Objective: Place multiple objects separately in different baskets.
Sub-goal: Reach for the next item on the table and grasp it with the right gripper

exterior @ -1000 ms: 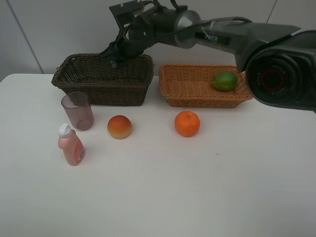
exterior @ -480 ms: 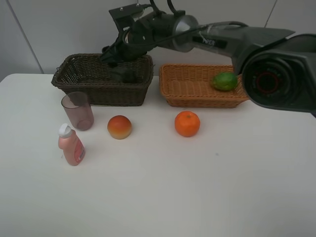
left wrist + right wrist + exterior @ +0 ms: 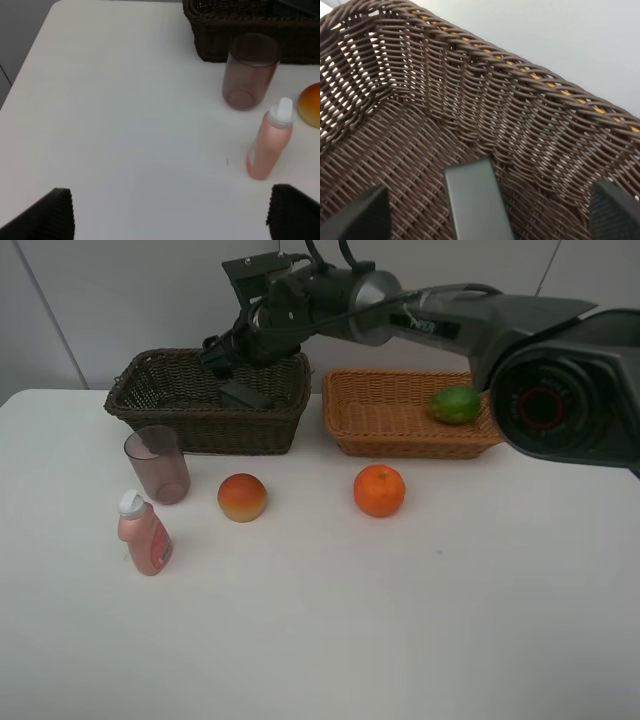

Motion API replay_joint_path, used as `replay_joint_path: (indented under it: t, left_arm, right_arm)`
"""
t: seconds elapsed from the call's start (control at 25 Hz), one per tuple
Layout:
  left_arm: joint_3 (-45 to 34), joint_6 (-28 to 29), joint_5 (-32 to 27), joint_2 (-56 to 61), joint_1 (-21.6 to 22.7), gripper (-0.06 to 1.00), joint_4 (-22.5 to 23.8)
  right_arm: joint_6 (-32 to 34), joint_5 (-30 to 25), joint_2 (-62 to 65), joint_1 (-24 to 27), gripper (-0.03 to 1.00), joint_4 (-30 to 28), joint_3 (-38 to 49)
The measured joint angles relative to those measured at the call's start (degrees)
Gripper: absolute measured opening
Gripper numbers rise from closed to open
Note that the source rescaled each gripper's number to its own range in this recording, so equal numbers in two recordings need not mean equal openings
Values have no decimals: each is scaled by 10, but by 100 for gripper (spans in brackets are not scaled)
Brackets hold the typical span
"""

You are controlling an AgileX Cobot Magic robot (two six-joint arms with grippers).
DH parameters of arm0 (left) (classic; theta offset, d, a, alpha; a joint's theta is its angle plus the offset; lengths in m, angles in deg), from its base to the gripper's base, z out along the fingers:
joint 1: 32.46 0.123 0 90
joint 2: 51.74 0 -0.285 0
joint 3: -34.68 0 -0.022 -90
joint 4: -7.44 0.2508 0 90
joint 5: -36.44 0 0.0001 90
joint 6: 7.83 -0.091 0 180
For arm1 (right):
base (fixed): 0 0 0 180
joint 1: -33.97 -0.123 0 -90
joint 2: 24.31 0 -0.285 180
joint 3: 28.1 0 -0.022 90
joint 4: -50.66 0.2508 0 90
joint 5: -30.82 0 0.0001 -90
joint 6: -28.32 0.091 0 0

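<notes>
The dark grey block lies inside the dark brown basket (image 3: 200, 430). My right gripper (image 3: 222, 348) hovers open just above it; in the right wrist view the block (image 3: 477, 205) lies on the basket floor (image 3: 470, 100) between the spread fingers of the gripper (image 3: 487, 215). The green fruit (image 3: 456, 404) sits in the light tan basket (image 3: 390, 435). The orange (image 3: 379, 490), peach-like fruit (image 3: 242, 497), purplish cup (image 3: 157, 464) and pink bottle (image 3: 144, 533) stand on the table. My left gripper (image 3: 170, 215) is open and empty, set back from the pink bottle (image 3: 270, 142) and cup (image 3: 250, 70).
The right arm (image 3: 470, 310) stretches across above both baskets from the right. The white table (image 3: 400, 620) reaches its left edge near the cup. A grey wall stands behind the baskets.
The right gripper has let go of the dark grey block, which now lies in the dark basket. The gripper has barely moved. Nothing else has moved.
</notes>
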Motion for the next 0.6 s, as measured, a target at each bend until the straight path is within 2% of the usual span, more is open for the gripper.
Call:
replay_joint_path:
  t: [0.28,0.44,0.6]
  left_arm:
    - [0,0,0,0,0,100,0]
    - [0,0,0,0,0,100,0]
    - [0,0,0,0,0,100,0]
  right_arm:
    - [0,-30,35,0,78,3,0]
    - [-4,-91,76,0,78,3,0]
    - [-50,-167,102,0,78,4,0]
